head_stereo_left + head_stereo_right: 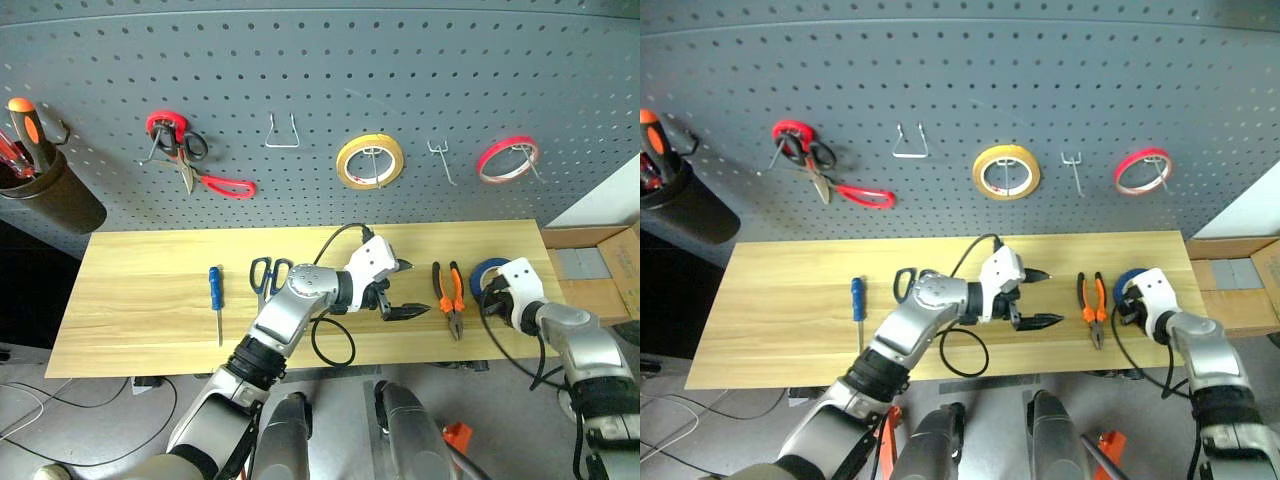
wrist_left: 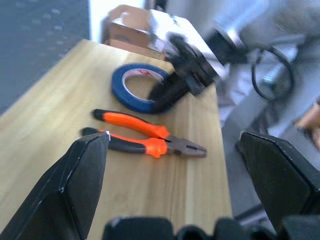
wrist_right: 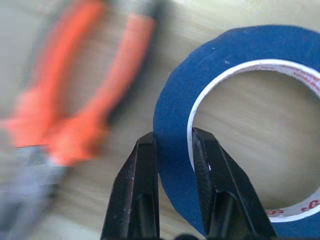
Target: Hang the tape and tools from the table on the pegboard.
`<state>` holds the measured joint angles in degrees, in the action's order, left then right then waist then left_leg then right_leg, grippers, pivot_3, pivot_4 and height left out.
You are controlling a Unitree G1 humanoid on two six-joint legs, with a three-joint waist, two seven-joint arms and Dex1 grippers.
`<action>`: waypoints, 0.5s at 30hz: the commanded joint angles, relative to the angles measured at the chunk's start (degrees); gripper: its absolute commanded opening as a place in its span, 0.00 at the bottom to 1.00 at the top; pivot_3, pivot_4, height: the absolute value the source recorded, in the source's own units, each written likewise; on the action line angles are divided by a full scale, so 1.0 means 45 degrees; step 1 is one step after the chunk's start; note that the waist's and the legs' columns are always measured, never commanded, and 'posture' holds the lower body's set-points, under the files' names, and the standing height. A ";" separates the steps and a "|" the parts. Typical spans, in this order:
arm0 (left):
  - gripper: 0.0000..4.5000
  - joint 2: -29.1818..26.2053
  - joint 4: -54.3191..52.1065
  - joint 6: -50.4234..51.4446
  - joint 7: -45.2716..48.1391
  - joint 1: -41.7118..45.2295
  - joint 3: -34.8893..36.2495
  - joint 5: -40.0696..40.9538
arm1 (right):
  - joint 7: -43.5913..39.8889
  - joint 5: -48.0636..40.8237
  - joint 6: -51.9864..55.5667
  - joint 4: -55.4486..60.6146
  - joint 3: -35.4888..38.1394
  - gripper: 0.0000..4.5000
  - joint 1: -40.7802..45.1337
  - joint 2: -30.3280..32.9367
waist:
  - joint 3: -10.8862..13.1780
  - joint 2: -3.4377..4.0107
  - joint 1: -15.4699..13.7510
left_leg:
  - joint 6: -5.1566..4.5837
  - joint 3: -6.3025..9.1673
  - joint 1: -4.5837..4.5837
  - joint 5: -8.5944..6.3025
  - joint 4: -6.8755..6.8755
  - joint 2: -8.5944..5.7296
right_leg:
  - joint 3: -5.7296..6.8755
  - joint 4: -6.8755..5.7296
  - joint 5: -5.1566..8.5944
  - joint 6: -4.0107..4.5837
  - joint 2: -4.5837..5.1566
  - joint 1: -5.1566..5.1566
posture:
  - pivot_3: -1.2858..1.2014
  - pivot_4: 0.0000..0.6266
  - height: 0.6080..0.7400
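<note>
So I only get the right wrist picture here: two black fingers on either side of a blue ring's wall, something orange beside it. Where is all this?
Observer: On a long wooden table below a grey pegboard. The ring is the blue tape; the right gripper is shut on its wall.
Operator: And the orange thing?
Observer: Pliers, lying flat between the two arms.
Operator: What is the other arm doing?
Observer: The left gripper hangs open over the table, pointing toward the pliers and holding nothing.
Operator: Anything else lying there?
Observer: Scissors and a blue screwdriver, farther left.
</note>
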<state>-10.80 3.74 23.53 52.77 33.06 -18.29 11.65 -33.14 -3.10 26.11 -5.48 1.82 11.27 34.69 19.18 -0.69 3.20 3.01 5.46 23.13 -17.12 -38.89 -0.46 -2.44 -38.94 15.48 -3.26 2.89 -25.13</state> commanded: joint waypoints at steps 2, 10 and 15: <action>1.00 -0.0427 -0.3211 0.2233 -0.0821 -0.1132 0.1576 0.1807 | 0.0854 0.0807 -0.0923 0.4586 0.0141 0.09 -0.2113 0.0162 | -0.0449 0.0054 -0.0003 | 0.0001 -0.0027 0.0041 0.0000 0.0000 -0.0005 | 0.0003 0.0005 0.0003 -0.0006 0.0021 -0.0049 | 0.48 0.25 1.00; 1.00 -0.1631 -0.7816 0.6320 -0.2701 -0.3457 0.4282 0.4951 | 0.3050 0.4121 -0.5172 0.7278 -0.0248 0.09 -0.5015 0.0372 | -0.1423 0.0008 -0.0056 | 0.0004 -0.0005 -0.0179 0.0005 0.0000 -0.0022 | 0.0011 0.0048 0.0007 -0.0041 0.0022 0.0225 | 0.48 0.15 1.00; 1.00 -0.2036 -0.8078 0.7035 -0.3720 -0.3263 0.5241 0.5827 | 0.3850 0.5347 -0.8185 0.6005 -0.1009 0.09 -0.4020 0.0370 | -0.1843 -0.0083 -0.0006 | -0.0009 -0.0014 -0.0426 -0.0003 0.0019 -0.0087 | 0.0001 0.0087 0.0030 -0.0080 0.0001 0.0462 | 0.49 0.12 1.00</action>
<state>-20.13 -31.29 55.20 37.67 16.75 4.21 36.41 -17.30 19.66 -6.04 22.51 -2.16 -9.28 36.39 10.89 -1.07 3.17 2.89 5.40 20.93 -17.18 -38.80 -0.86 -2.44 -38.54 15.62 -3.64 2.89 -22.75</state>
